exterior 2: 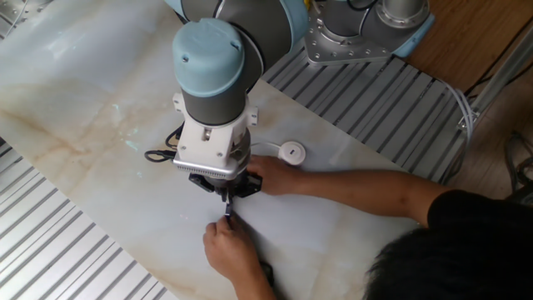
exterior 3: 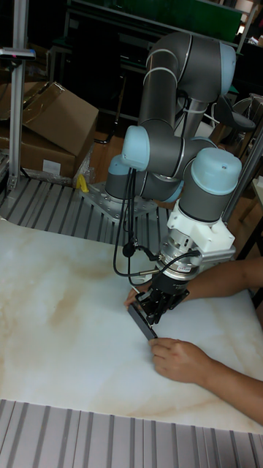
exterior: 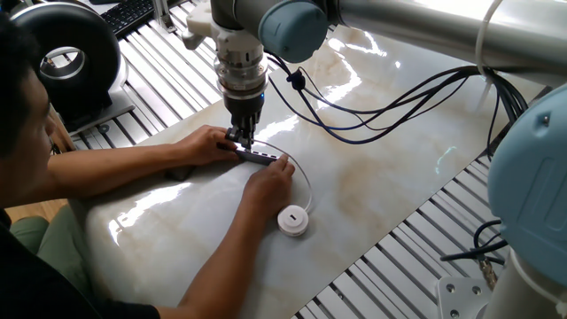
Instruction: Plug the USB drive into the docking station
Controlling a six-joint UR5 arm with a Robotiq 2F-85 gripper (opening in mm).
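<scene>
Your gripper (exterior: pixel 242 139) points straight down over the marble table (exterior: pixel 381 177), near the edge where a person sits. Its fingertips meet one end of the docking station (exterior: pixel 257 156), a slim dark grey bar held on its long edge. You cannot tell from these views whether the fingers clamp the bar or only touch it.

The person's two hands are on the bar as well: one hand (exterior: pixel 211 143) rests at the gripper's end, the other hand (exterior: pixel 270 177) covers the far end, so the fingers stand between both hands.

The USB drive (exterior: pixel 293 220), a white round puck, lies just beyond that second hand, closer to the table's edge. Its thin white cable (exterior: pixel 306 182) curves back toward the bar.
</scene>
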